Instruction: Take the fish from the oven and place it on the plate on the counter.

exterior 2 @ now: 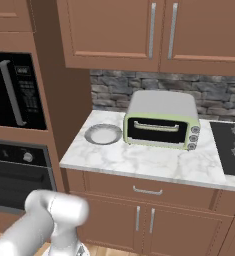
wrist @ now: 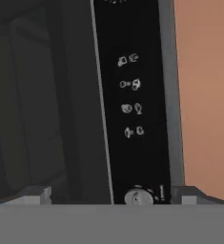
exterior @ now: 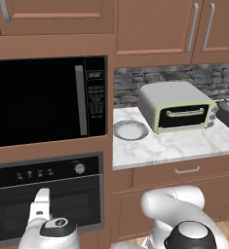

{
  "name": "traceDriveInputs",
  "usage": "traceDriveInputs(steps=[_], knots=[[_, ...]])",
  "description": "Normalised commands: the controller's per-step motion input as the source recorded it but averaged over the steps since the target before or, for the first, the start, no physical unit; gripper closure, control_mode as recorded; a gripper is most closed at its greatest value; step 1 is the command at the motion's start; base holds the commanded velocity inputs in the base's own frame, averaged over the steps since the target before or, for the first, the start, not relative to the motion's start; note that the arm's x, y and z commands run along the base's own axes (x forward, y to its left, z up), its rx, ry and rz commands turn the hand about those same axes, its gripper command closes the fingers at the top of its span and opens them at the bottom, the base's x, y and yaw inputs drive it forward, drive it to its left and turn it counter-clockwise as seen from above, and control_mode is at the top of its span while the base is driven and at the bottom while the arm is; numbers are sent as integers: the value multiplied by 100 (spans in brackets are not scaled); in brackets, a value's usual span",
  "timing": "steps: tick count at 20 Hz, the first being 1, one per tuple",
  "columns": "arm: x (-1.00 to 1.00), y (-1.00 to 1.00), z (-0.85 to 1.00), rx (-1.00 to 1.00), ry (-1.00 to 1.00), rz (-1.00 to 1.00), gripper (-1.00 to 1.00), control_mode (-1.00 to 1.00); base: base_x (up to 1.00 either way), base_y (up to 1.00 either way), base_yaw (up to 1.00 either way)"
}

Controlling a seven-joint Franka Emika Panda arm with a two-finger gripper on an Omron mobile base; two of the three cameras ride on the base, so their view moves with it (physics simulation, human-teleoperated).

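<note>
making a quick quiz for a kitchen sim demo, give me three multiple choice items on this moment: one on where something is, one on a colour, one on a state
1. Where does the plate sit?
A. on the counter, left of the toaster oven
B. inside the microwave
C. on the stovetop

2. What colour is the toaster oven's front?
A. red
B. pale green
C. black

3. How is the oven door?
A. closed
B. wide open
C. removed

Answers: 1 A, it lies on the marble beside the toaster oven. 2 B, the frame around its dark window is pale green. 3 A, the dark glass sits flush under the knob strip.
</note>
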Motion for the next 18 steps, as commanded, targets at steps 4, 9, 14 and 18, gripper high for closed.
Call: traceDriveInputs(steps=[4, 9, 14, 18], knots=[[46, 56, -38, -11, 0, -10, -100, -100, 0, 0, 0], [63, 15, -36, -10, -9, -1, -100, -100, 0, 0, 0], [59, 0, -32, -2, -15, 0, -100, -100, 0, 0, 0], [41, 0, -35, 0, -15, 0, -100, -100, 0, 0, 0]])
